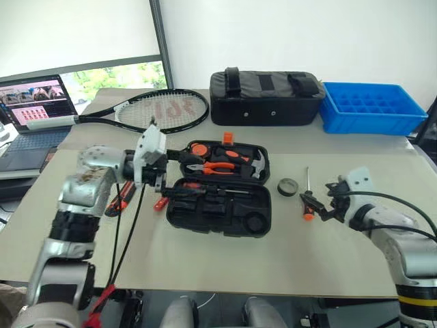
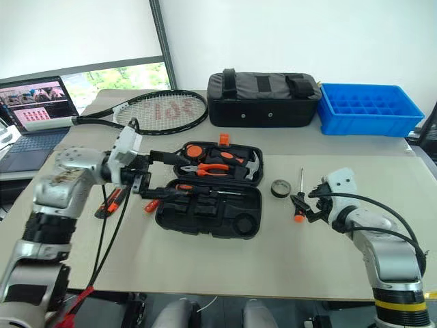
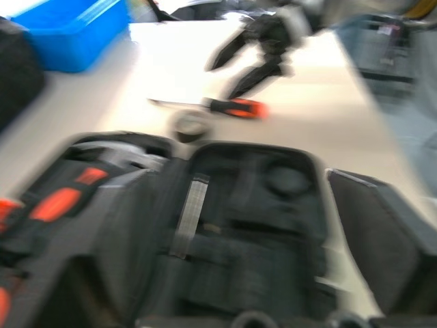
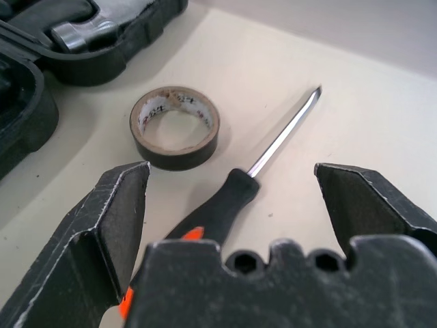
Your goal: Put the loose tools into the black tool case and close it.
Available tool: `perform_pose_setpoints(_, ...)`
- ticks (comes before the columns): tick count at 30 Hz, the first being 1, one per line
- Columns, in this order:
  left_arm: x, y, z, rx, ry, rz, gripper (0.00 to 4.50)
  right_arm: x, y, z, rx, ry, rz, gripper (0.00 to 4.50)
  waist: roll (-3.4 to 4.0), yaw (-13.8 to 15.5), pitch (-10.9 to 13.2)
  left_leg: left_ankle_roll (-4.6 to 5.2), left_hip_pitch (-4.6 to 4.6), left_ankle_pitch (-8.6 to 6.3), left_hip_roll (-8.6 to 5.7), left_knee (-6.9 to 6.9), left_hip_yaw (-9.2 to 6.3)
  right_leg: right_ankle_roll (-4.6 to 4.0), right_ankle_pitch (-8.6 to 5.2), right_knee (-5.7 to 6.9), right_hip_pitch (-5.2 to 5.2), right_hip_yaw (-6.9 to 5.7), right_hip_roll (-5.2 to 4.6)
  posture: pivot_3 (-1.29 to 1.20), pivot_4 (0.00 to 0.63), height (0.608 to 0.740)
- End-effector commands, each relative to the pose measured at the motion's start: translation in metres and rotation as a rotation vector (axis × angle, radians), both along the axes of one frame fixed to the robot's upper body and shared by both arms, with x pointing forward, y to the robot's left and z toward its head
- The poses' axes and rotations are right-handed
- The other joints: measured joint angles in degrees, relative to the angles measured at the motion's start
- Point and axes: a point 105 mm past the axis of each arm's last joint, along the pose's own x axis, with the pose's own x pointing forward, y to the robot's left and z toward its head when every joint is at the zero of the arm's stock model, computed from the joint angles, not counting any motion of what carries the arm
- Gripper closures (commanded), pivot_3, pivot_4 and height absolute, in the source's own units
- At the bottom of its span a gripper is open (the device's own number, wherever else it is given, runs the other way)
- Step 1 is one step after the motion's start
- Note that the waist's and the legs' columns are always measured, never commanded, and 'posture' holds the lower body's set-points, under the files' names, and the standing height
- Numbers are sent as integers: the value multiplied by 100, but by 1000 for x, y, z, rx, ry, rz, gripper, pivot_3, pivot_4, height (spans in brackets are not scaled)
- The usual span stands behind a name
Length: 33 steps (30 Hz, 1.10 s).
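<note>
My right end effector (image 4: 232,198) gapes wide over a screwdriver (image 4: 263,160) beside the tape roll (image 4: 175,127); my left end effector (image 1: 179,174), spread and empty, hovers at the open tool case (image 1: 220,188), frame centre.

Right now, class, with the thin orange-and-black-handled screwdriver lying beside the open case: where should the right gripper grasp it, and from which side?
Probably the thick handle of the screwdriver, from above. It lies flat on the table, the open right gripper already straddles it, and the dark tape roll sits clear to one side.
</note>
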Motion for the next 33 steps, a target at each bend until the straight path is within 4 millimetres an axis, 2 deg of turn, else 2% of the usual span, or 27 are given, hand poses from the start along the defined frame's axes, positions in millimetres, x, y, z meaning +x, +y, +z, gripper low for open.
perform_pose_setpoints(1,-16,1,11,30,-10,-51,54,0,2,-6,-12,77,-65,0,-2,-1,1,0,2,0,0,1,0,-1,-1,0,2,0,0,0,150,707)
perform_pose_setpoints(3,-20,2,11,55,-10,-59,54,-1,3,-11,-19,117,-71,0,-3,-6,2,0,3,1,-1,4,-2,0,-3,2,3,0,0,0,150,707)
perform_pose_setpoints(6,-22,4,16,73,-29,-59,0,-5,4,-15,-26,167,-77,783,-4,-21,2,3,3,2,-3,4,-4,15,-11,4,2,2,0,0,150,707)
perform_pose_setpoints(10,-22,6,18,87,-49,-47,0,-2,-1,-12,-30,162,-116,2092,-5,-25,3,3,3,2,-3,2,-6,14,-12,3,2,0,1,0,150,707)
perform_pose_setpoints(11,-22,8,18,91,-51,-45,0,0,-3,-9,-24,151,-137,2381,-8,-33,5,3,3,2,-3,2,-6,14,-12,3,2,0,1,0,150,707)
perform_pose_setpoints(12,-23,9,19,93,-54,-40,0,4,-9,-4,-22,125,-174,2882,-10,-36,6,3,2,2,-3,1,-6,13,-12,3,0,1,1,0,150,707)
perform_pose_setpoints(14,-24,11,21,93,-59,-29,0,9,-17,4,-18,89,-223,3436,-14,-41,9,3,2,2,-3,1,-6,13,-12,3,0,1,1,0,150,707)
perform_pose_setpoints(16,-25,15,23,90,-63,-9,0,16,-25,16,-17,21,-274,3451,-15,-43,11,3,2,2,-4,0,-6,14,-12,3,0,1,1,0,150,707)
perform_pose_setpoints(18,-25,20,25,86,-61,21,0,27,-25,36,-33,-90,-258,3451,-16,-55,12,3,1,2,-3,-2,-5,13,-12,2,-3,2,1,0,150,707)
perform_pose_setpoints(20,-25,28,25,75,-51,70,0,35,-5,57,-65,-190,-120,3451,-15,-86,17,3,1,2,-3,-6,-5,13,-12,2,-6,3,1,0,150,707)
perform_pose_setpoints(21,-28,35,23,66,-31,112,0,38,20,68,-87,-240,47,3451,-13,-125,21,3,2,2,-3,-7,-5,15,-13,3,-7,3,1,0,150,707)
perform_pose_setpoints(23,-31,45,21,60,-8,166,0,35,50,76,-125,-269,260,3451,-13,-201,31,4,5,2,-2,-13,-1,14,-15,3,-9,8,1,0,150,707)
perform_pose_setpoints(24,-32,49,20,56,0,197,0,34,64,76,-136,-265,366,3451,-18,-214,34,4,8,2,4,-15,-2,13,-15,3,-9,6,4,0,150,707)
perform_pose_setpoints(26,-33,54,19,52,6,241,0,33,75,74,-146,-255,463,3451,-29,-209,41,4,10,2,19,-15,-4,13,-15,2,-8,4,17,0,150,707)
perform_pose_setpoints(30,-41,73,19,44,21,350,0,18,123,59,-179,-209,885,3451,-37,-172,47,4,13,2,41,-13,-10,-7,-10,5,-7,-2,38,0,150,707)
perform_pose_setpoints(33,-49,81,19,48,32,390,0,19,135,47,-220,-174,1027,3451,-38,-174,50,4,17,2,43,-13,-7,-20,-9,11,-8,-3,38,0,150,707)
